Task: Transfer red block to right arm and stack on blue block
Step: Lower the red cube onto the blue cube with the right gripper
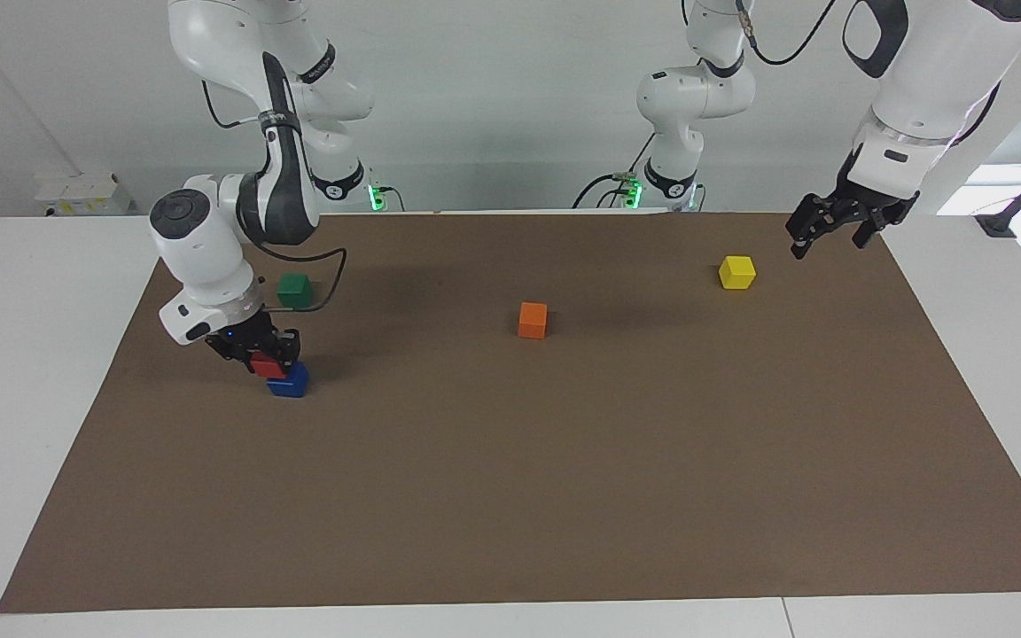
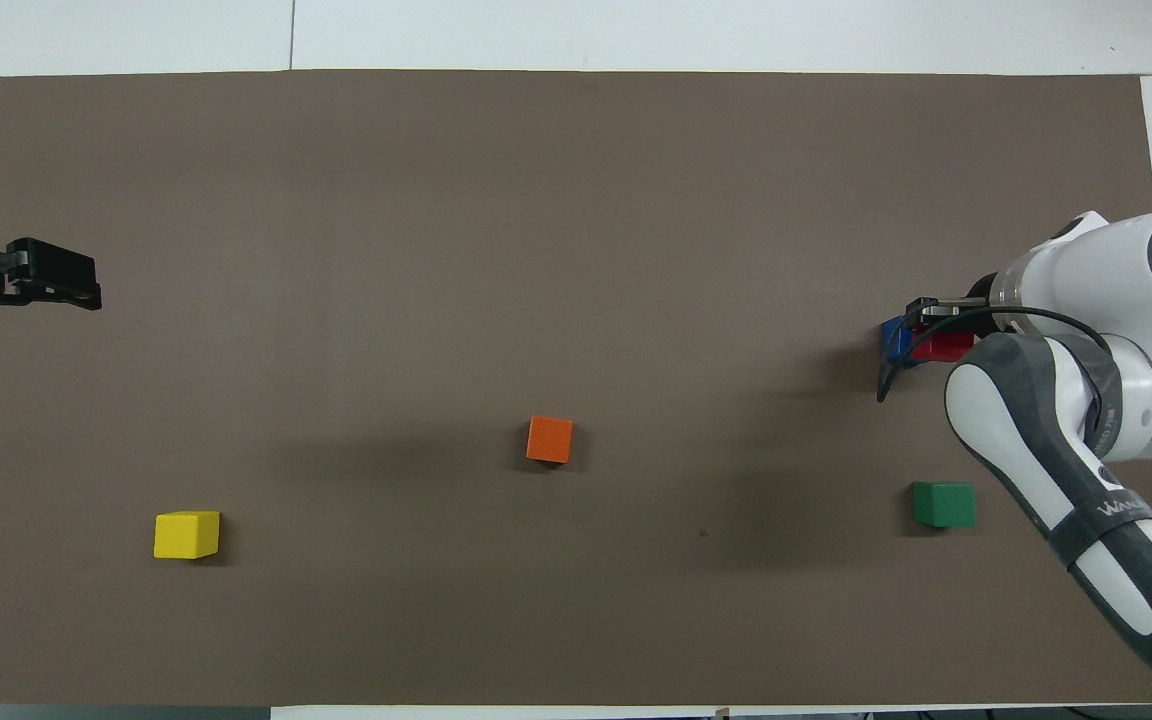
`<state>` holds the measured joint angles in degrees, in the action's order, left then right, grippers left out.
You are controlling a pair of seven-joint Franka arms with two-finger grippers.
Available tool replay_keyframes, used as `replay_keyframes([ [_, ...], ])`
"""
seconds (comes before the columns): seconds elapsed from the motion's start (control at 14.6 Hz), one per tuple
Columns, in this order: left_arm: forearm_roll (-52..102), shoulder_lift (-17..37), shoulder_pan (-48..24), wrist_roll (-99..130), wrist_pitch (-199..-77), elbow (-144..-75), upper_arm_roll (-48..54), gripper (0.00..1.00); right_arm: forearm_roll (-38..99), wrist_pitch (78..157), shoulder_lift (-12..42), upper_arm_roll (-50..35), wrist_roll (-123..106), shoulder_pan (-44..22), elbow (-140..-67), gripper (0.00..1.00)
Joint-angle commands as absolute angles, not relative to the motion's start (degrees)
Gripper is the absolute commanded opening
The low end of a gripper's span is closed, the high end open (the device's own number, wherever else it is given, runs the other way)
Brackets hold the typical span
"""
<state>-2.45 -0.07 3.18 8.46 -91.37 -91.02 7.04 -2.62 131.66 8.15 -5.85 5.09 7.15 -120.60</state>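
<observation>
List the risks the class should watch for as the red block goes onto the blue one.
1. The red block, held in the right gripper, looks offset on the blue block; released so, it might tip off.
2. The gripper sits just above the blue block, so retreating carelessly could nudge it.
3. The left gripper waits above the table's edge, near the yellow block.

The red block (image 1: 268, 364) sat on the blue block (image 1: 290, 382) toward the right arm's end of the mat (image 1: 564, 496), the green block (image 1: 294, 289) nearer the robots, the orange block (image 1: 533, 320) mid-mat, and the yellow block (image 1: 736, 272) toward the left arm's end.
</observation>
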Motion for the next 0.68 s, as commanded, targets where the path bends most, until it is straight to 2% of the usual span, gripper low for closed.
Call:
replay_keyframes([
  [0.0,-1.49,-1.23,3.34,7.91,-92.20,-92.29,6.24,1.00,-3.96,133.07,7.91,-6.68,6.77,8.00,-121.46,0.00],
  [0.62,-1.58,-1.23,3.34,7.91,-92.20,-92.29,6.15,1.00,-3.25,134.74,9.14,-6.77,7.03,8.09,-121.82,0.00],
])
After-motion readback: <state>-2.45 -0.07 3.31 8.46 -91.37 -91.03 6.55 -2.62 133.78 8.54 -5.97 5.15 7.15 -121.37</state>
